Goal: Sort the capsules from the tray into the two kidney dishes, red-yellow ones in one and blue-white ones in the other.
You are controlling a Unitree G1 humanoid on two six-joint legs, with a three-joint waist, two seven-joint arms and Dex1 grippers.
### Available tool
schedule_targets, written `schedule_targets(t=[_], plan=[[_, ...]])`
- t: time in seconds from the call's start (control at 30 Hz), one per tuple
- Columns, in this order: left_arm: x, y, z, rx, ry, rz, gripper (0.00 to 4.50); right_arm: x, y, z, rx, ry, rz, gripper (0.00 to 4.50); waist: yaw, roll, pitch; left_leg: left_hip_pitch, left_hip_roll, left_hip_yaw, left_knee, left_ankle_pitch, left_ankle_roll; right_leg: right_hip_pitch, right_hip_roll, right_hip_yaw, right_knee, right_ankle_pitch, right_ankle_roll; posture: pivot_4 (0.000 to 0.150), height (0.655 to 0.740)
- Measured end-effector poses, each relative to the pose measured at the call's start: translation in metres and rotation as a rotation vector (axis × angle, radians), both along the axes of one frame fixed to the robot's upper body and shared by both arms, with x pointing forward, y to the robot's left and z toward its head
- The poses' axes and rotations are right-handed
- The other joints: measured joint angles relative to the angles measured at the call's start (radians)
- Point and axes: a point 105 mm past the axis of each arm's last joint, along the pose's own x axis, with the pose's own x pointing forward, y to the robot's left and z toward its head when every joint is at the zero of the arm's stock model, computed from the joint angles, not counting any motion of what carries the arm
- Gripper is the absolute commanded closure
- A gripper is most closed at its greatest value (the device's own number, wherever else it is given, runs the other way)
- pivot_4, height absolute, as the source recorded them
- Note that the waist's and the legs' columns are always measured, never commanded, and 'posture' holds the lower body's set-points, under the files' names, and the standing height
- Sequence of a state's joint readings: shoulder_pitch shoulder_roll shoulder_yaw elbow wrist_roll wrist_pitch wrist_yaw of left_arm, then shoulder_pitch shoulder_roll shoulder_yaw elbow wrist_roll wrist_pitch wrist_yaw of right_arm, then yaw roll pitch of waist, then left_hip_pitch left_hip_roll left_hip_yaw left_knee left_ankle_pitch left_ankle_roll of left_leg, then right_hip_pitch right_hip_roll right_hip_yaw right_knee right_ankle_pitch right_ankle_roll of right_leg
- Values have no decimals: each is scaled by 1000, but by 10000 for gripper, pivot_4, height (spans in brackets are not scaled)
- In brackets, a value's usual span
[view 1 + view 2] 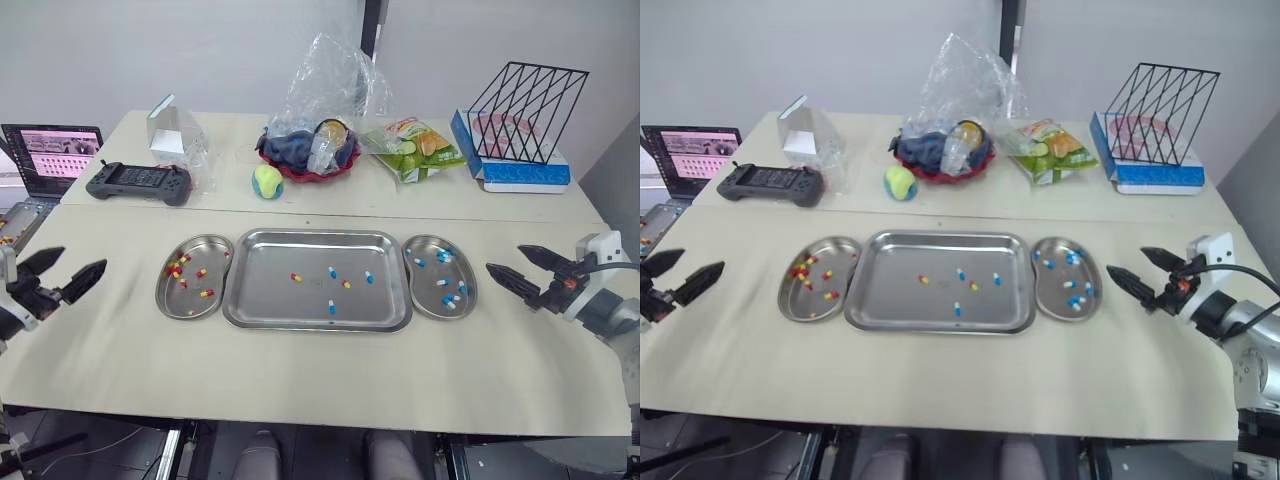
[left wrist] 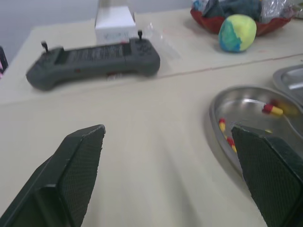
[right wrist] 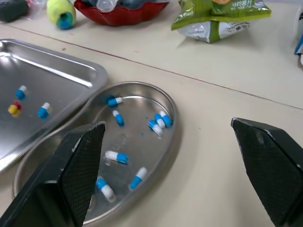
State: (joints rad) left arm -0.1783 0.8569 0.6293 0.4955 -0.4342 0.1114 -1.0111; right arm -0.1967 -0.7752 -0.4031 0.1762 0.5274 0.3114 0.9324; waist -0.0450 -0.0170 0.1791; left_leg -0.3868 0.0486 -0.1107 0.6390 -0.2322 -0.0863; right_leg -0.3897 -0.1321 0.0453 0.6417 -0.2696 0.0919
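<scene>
While left gripper (image 1: 83, 258) and right gripper (image 1: 504, 258) hang wide open, empty, near table's (image 1: 300, 370) side edges; five capsules (image 1: 331, 307) in tray (image 1: 316, 234)

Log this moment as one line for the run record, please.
left gripper open, outside red-yellow dish | right gripper open, outside blue-white dish | tray holds capsules of both colours | sorting unfinished

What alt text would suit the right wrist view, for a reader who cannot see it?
The open right claw faces a kidney dish holding blue-white capsules. The tray beside the dish holds a few capsules; a red bowl, a ball and a green snack bag lie beyond.
</scene>
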Motion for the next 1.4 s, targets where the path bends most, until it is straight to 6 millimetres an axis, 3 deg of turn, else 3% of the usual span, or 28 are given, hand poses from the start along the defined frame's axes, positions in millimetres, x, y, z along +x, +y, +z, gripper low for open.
schedule_targets(t=[0.13, 0.8, 0.87, 1.07, 1.13, 1.27, 1.4], plan=[[1, 0, 3, -7, -19, 0, 313, 6, 1, 9, -10, -35, 5, 0, 2, 0, 0, 1, 0, 0, 0, 0, 0, 1, 0, 0, 1, 0, 0, 1500, 7380], [11, -7, 18, -68, -79, -40, 313, 6, -1, 6, -15, -20, 14, 0, 2, 0, 0, 1, 0, 0, 0, 0, 0, 0, 0, 0, 0, 0, 0, 1500, 7380], [20, -20, 25, -91, -72, -115, 313, 1, 6, 9, -14, -28, 58, 0, 6, 0, 0, 0, 0, 0, 0, 0, 0, 0, 0, 0, 1, 0, 0, 1500, 7380], [26, -77, 16, -34, 88, -423, 313, -22, 33, 24, -2, -55, 205, 0, 1, 0, 0, 1, 0, 0, -1, 0, 0, 0, 0, 0, 0, 0, 0, 1500, 7380], [36, -94, 21, -48, 85, -485, 313, -30, 38, 27, 11, -44, 227, 0, 5, 0, 0, 0, 0, 0, 0, 0, 0, 1, 0, 0, 1, 0, 0, 1500, 7380], [57, -152, 38, 23, 58, -701, 313, -46, 52, 26, 32, -13, 269, 0, 19, 0, 0, -1, 0, 0, 2, 0, -1, 2, 0, 0, 0, 0, 0, 1500, 7380], [65, -196, 18, 186, 164, -894, 313, -62, 57, 23, 49, 22, 272, 0, 20, 0, 0, -1, 0, 0, 2, 0, 0, 1, 0, 0, 0, 0, 0, 1500, 7380]])
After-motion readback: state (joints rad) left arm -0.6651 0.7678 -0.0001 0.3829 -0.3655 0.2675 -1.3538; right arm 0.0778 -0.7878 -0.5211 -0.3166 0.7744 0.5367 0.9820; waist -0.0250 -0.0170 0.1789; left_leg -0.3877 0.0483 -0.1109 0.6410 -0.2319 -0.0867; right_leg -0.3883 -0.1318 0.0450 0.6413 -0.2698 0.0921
